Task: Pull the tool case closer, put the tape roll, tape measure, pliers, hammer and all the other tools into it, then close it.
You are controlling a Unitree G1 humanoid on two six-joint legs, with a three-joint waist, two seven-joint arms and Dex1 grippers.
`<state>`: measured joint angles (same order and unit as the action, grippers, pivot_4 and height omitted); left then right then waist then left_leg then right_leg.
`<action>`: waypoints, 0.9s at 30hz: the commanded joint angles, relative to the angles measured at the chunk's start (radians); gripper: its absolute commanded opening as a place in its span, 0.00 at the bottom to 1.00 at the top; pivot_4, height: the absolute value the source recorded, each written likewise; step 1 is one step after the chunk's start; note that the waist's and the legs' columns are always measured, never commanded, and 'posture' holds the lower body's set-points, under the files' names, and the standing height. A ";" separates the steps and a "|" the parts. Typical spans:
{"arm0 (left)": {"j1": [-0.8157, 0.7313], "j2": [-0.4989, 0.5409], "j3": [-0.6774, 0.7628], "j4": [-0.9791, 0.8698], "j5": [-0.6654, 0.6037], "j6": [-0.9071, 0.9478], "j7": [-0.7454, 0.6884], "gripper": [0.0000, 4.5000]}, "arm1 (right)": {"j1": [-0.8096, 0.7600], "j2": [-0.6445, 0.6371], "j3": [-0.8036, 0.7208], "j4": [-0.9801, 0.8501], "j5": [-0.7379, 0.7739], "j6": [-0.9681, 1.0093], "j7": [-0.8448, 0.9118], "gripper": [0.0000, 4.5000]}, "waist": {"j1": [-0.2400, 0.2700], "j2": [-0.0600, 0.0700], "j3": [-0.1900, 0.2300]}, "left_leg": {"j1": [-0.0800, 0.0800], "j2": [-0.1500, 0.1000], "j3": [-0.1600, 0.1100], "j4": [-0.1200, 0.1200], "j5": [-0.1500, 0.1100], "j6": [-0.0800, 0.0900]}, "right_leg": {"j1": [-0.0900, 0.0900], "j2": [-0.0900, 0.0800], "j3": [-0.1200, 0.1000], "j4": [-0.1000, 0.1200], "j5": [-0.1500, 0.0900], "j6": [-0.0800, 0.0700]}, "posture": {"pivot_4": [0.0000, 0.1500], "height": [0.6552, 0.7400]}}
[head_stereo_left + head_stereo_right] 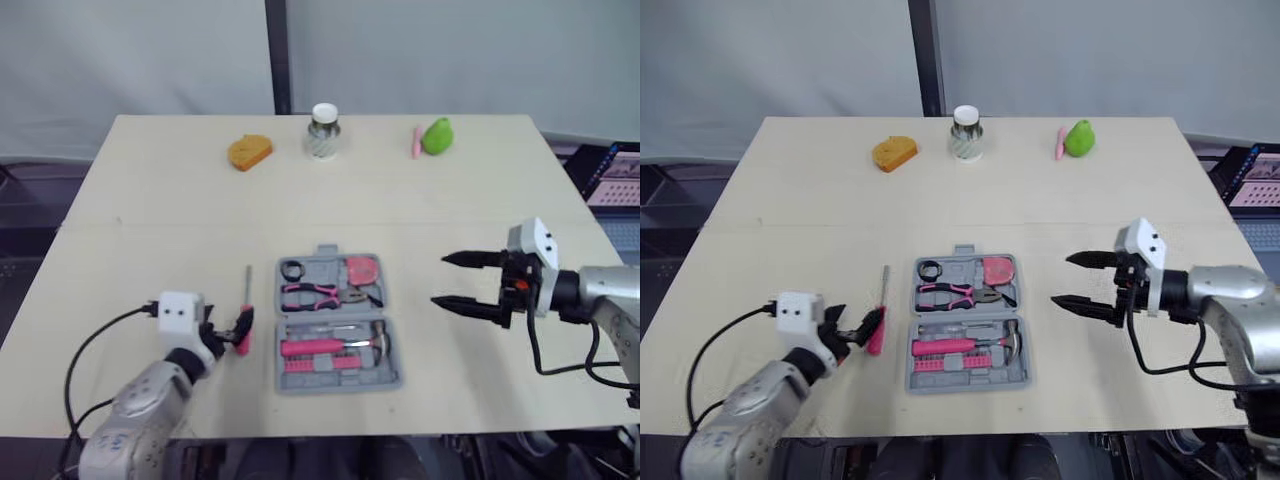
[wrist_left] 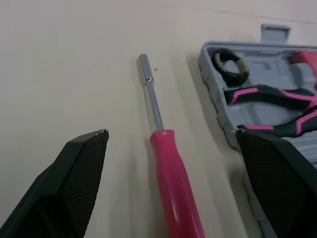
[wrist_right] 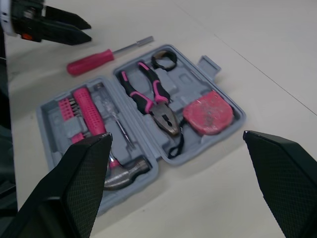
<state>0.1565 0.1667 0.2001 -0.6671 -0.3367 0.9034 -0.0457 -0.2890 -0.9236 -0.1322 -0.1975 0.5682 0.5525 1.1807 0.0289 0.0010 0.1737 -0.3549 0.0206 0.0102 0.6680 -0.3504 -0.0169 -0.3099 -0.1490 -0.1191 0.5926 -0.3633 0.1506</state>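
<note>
One tool lies outside the tool case [image 1: 335,385]; center your open left gripper [image 2: 172,133] over the handle of the screwdriver [image 2: 166,148] before closing.

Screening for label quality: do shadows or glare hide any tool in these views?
Eye views: even light, only faint shadows on the table, no tool hidden. Left wrist view: a glare streak along the screwdriver handle, a soft shadow beside it. Right wrist view: a glint on the hammer head, the case casting a soft shadow.
</note>
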 commanded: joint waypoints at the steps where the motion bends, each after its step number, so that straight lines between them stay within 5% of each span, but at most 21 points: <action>1: -0.013 -0.040 -0.055 -0.036 0.054 0.048 0.091 0.98 | -0.039 -0.024 0.010 -0.059 0.038 0.032 0.036 1.00 | -0.001 -0.001 0.000 | 0.000 0.000 0.000 0.000 0.000 0.000 | 0.000 0.000 0.000 0.000 0.000 0.000 | 1.00 1.00; 13: -0.119 -0.121 -0.105 0.092 0.148 0.133 0.199 0.98 | -0.110 -0.035 0.046 -0.093 0.057 0.067 0.081 1.00 | 0.000 -0.002 0.001 | -0.001 0.000 0.000 0.000 0.000 0.000 | 0.000 0.000 -0.001 -0.001 0.000 0.000 | 1.00 1.00; 27: -0.215 -0.054 -0.195 0.196 0.237 0.252 0.175 0.98 | -0.083 -0.042 0.017 -0.108 0.070 0.078 0.082 1.00 | 0.022 -0.002 0.001 | 0.000 0.000 -0.001 0.001 0.001 -0.001 | 0.000 0.000 -0.001 0.000 0.000 0.000 | 1.00 1.00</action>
<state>-0.0714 0.1102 0.0090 -0.5037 -0.1107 1.1235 0.1367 -0.3718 -0.9412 -0.0834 -0.2722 0.6164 0.6330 1.2516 0.0507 -0.0010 0.1750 -0.3549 0.0203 0.0096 0.6689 -0.3496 -0.0174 -0.3097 -0.1491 -0.1197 0.5931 -0.3631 0.1508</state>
